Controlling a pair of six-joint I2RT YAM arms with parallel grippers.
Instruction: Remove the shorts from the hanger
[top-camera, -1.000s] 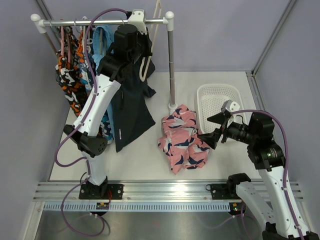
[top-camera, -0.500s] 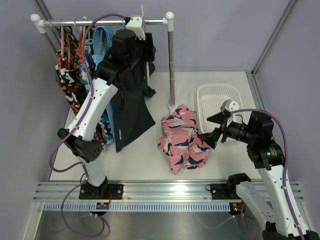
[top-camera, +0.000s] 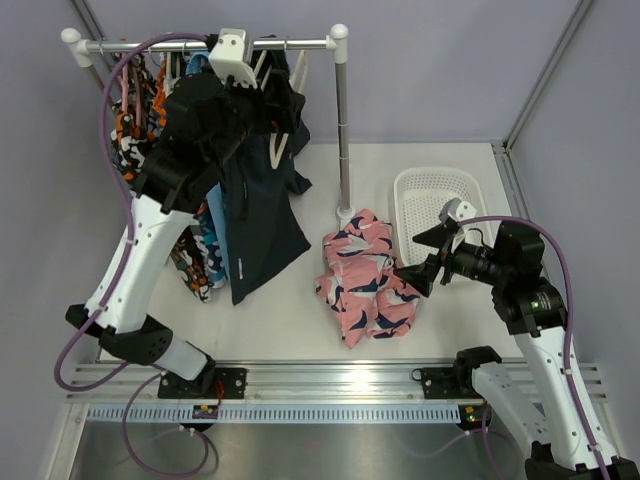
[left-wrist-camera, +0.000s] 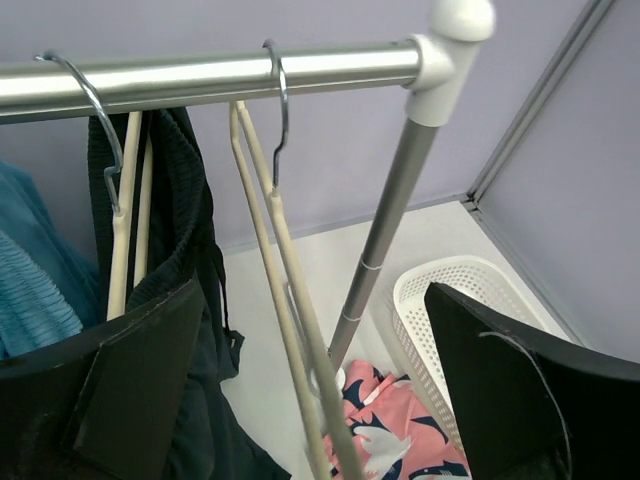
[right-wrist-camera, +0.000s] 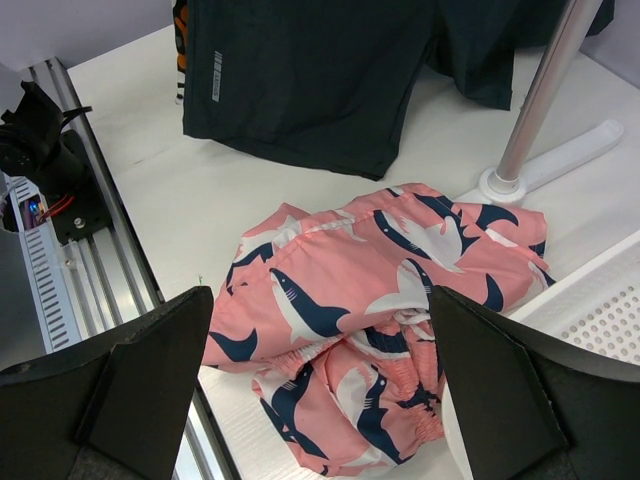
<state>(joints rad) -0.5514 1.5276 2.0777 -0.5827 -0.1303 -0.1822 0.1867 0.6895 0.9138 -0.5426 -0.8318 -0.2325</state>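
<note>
Under the rail (left-wrist-camera: 200, 75), the cream hanger (left-wrist-camera: 288, 300) hangs in a narrow gap, with the navy garment (left-wrist-camera: 190, 240) close on its left and the upright pole (left-wrist-camera: 385, 215) on its right. Bare worktop (top-camera: 285, 320) lies left of the shorts (right-wrist-camera: 370, 300); the basket (top-camera: 435, 195) crowds their right.

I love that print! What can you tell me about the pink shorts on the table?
The shorts are soft pink fabric printed with navy-and-white sharks, with a gathered elastic waistband. They lie crumpled in a heap on the white table, beside the rack's foot and the basket. Nothing grips them.
</note>
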